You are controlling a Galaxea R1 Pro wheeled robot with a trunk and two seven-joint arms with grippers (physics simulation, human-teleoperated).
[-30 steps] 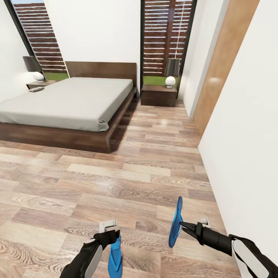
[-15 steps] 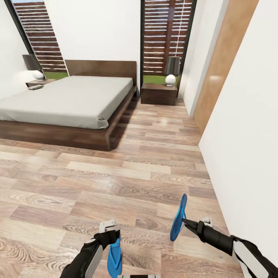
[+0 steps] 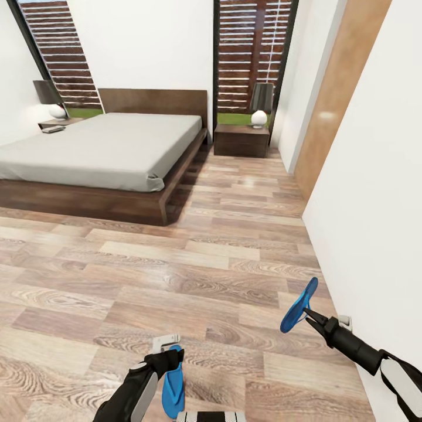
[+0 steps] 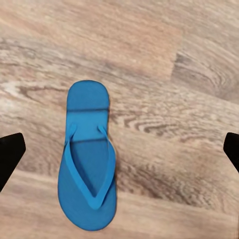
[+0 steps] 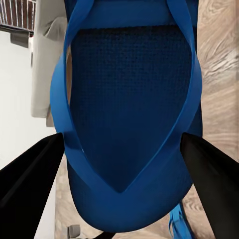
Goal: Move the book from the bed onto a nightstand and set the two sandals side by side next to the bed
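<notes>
One bright blue sandal lies flat, straps up, on the wood floor under my left gripper. That gripper is open, its dark fingers spread wide to either side of the sandal. My right gripper is shut on the second sandal, held tilted in the air close to the right wall. The bed stands far ahead at the left. A nightstand flanks it on the right, another on the left. A small flat dark thing lies on the bed's far left edge, too small to identify.
A white wall and a wooden door run close along my right side. Each nightstand carries a lamp. Open plank floor stretches between me and the bed. Tall windows with a slatted fence stand behind the nightstands.
My right arm has swung right toward the wall, carrying its sandal outward and tilting it. The view has shifted a little. The left arm and its sandal have hardly moved.
</notes>
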